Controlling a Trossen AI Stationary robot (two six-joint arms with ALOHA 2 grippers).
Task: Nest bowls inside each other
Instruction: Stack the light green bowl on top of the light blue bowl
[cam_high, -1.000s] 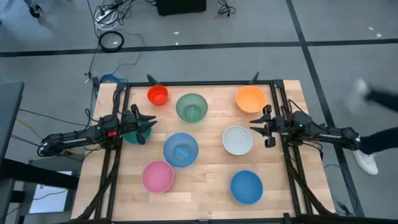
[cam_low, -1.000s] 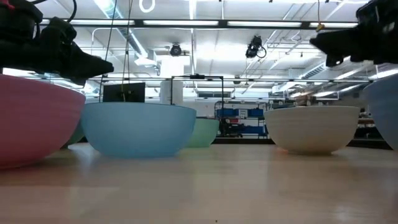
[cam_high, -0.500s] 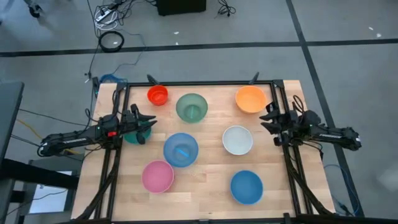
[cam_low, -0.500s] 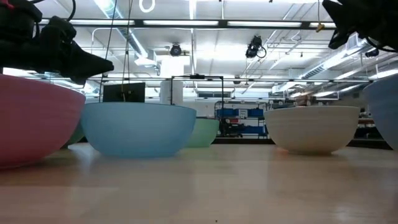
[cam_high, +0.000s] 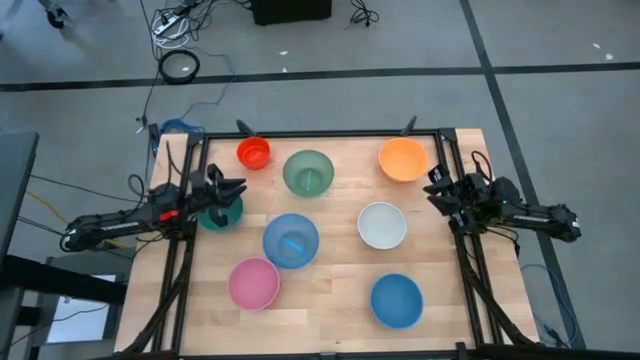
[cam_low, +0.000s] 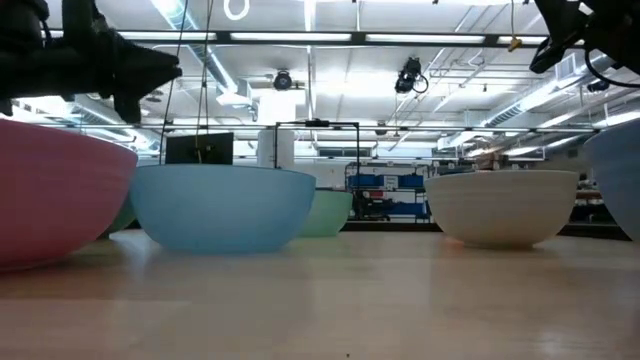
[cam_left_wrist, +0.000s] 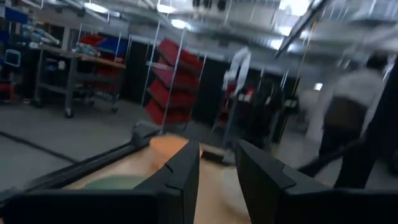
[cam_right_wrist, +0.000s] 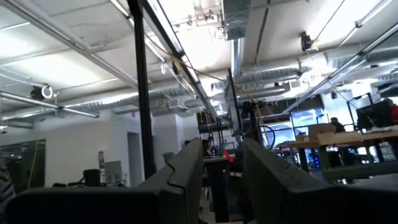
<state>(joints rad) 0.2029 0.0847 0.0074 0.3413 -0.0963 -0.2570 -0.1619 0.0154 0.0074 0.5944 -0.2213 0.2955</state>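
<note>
The left gripper (cam_high: 232, 190) hangs over the teal bowl (cam_high: 220, 213), its fingers a little apart and holding nothing. The right gripper (cam_high: 437, 186) is at the table's right edge, between the orange bowl (cam_high: 403, 159) and the white bowl (cam_high: 382, 225), fingers a little apart, also holding nothing. All the bowls sit open side up, apart from each other on the wooden table (cam_high: 330, 290): red (cam_high: 253, 153), green (cam_high: 308, 172), orange, teal, light blue (cam_high: 291, 241), white, pink (cam_high: 253, 283) and blue (cam_high: 396, 300). Black rails run along the table's sides.
</note>
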